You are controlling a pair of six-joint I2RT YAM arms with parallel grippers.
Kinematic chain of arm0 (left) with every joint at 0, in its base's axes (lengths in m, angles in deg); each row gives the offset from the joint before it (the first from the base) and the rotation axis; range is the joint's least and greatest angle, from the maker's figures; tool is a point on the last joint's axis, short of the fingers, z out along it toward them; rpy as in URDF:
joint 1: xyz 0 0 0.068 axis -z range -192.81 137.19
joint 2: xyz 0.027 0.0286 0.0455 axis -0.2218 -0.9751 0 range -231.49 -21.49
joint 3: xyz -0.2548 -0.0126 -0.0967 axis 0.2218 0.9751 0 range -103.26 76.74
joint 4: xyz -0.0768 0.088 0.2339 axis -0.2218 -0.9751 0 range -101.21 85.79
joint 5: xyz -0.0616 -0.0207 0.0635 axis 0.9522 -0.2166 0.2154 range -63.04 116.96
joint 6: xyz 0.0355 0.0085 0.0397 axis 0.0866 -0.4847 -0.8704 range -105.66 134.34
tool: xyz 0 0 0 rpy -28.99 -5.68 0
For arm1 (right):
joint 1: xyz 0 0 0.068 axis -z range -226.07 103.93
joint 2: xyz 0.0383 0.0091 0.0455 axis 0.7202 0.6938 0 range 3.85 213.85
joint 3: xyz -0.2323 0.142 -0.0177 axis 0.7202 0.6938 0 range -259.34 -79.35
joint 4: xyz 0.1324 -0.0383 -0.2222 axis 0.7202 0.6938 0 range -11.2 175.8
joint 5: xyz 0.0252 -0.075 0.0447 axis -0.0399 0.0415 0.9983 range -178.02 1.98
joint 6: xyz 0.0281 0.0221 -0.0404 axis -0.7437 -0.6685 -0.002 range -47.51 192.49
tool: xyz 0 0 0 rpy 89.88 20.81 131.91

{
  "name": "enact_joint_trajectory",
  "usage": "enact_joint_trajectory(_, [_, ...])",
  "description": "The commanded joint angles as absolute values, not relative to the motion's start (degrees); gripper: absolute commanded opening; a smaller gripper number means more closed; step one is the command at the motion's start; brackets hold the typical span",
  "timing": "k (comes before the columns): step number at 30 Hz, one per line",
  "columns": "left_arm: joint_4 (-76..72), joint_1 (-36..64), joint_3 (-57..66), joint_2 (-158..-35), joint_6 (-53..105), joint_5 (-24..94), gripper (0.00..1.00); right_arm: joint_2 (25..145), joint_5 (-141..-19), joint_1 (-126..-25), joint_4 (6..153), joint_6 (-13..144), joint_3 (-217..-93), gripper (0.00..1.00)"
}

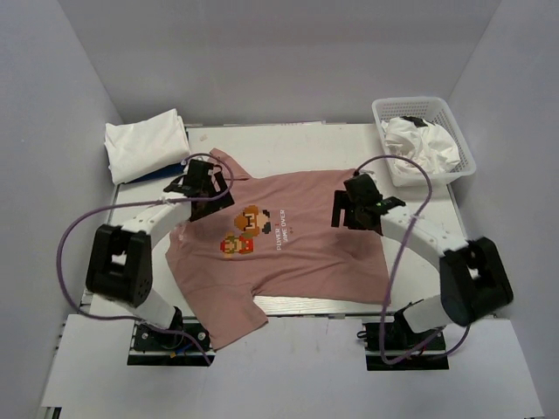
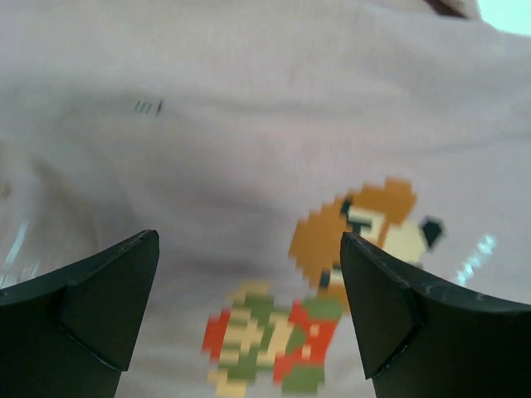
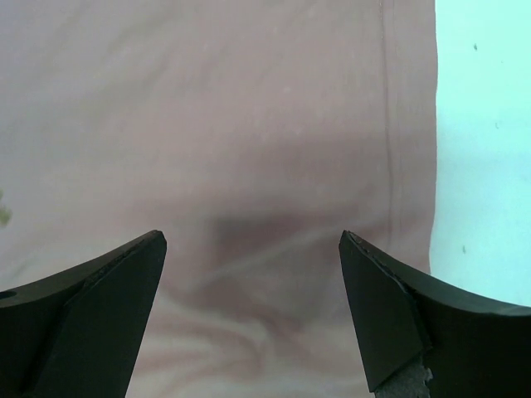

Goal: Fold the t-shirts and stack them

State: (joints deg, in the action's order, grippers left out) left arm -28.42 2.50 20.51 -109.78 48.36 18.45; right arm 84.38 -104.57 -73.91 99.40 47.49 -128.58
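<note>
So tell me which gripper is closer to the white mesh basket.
Right. The right gripper hovers open over the pink t-shirt, just down-left of the basket in the top view. The left gripper is across the shirt, near the folded white shirts.

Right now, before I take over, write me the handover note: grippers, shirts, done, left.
Left gripper: open, empty, over the pink t-shirt beside its print.
Right gripper: open, empty, over that shirt's hemmed edge.
The shirt lies spread, print up, mid-table, unfolded.
Done: folded white tee on a blue one, far left corner.
Left: fold and stack the pink one, then the white garments in the basket.
</note>
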Motion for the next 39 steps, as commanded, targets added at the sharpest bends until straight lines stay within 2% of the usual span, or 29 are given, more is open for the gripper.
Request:
enact_joint_trajectory(1, [-28.2,2.2,13.7,-117.4,46.5,15.6,1.00,92.2,-107.6,-72.1,97.7,46.0,-133.3,0.90])
enact_joint_trajectory(5, [-31.3,2.2,3.5,-128.9,43.8,13.4,1.00,103.2,-103.7,-69.5,97.7,46.0,-138.4,0.90])
enact_joint_trajectory(14, [-42.7,1.7,-27.2,-157.1,39.7,13.4,1.00,117.3,-101.6,-64.3,102.2,47.1,-152.9,0.90])
enact_joint_trajectory(18, [-46.2,1.7,-41.0,-163.4,38.2,15.3,1.00,121.5,-101.6,-62.6,104.9,50.7,-160.1,0.90])
enact_joint_trajectory(20, [-46.2,1.7,-41.7,-164.0,38.2,16.1,1.00,122.2,-101.2,-62.1,105.1,53.1,-164.0,0.90])
enact_joint_trajectory(26, [-45.3,2.2,-37.4,-151.6,37.5,14.7,1.00,119.3,-99.0,-62.2,104.5,60.5,-169.7,0.90])
enact_joint_trajectory(29, [-48.5,3.4,-35.3,-145.0,37.5,12.3,1.00,114.9,-97.1,-62.7,104.7,58.9,-168.0,0.90])
enact_joint_trajectory(30, [-48.5,3.4,-33.5,-139.3,38.7,13.0,1.00,113.4,-96.4,-62.7,102.7,58.4,-166.8,0.90])
enact_joint_trajectory(33, [-47.9,3.4,-20.9,-128.9,44.0,13.0,1.00,102.9,-93.4,-63.6,96.7,53.6,-156.8,0.90])
enact_joint_trajectory(34, [-47.9,3.4,-13.3,-121.8,47.6,14.3,1.00,99.2,-91.4,-63.6,95.4,51.7,-149.0,0.90])
enact_joint_trajectory(39, [-50.6,3.4,11.1,-101.1,57.1,20.1,1.00,83.9,-90.9,-63.3,88.2,39.9,-129.9,0.90])
